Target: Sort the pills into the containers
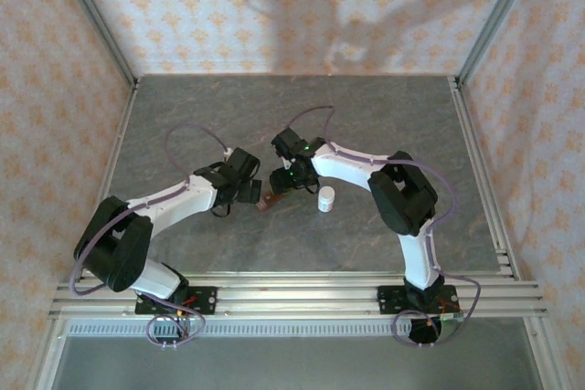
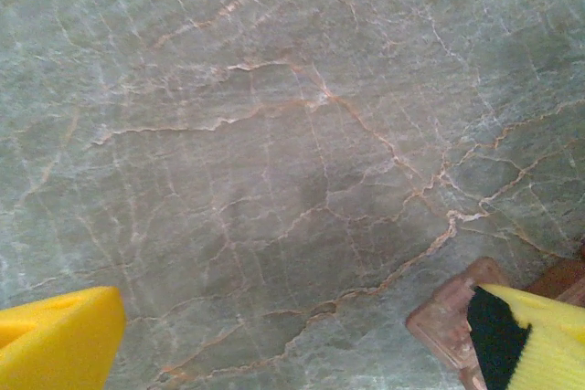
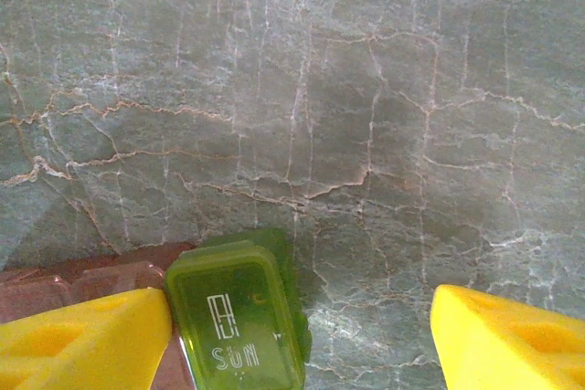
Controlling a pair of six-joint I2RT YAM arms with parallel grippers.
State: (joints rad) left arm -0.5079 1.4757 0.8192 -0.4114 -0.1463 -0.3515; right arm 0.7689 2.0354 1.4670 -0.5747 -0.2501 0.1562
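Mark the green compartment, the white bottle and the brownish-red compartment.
green compartment (image 3: pixel 239 317), right wrist view, middle of its lid.
white bottle (image 1: pixel 326 197), top external view, on its top.
brownish-red compartment (image 2: pixel 443 319), left wrist view, on its top face.

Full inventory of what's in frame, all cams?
containers: 1 strip, brownish-red, table centre between both grippers
green end: 1 compartment of the strip, lid marked SUN
bottle: 1, white, just right of the strip
table: 1, grey marbled
walls: pale patterned wallpaper, three sides
arms: 2, white and black, bases on the near rail
left gripper: yellow fingers, open, strip's brown end at one finger
right gripper: yellow fingers, open, green end between them
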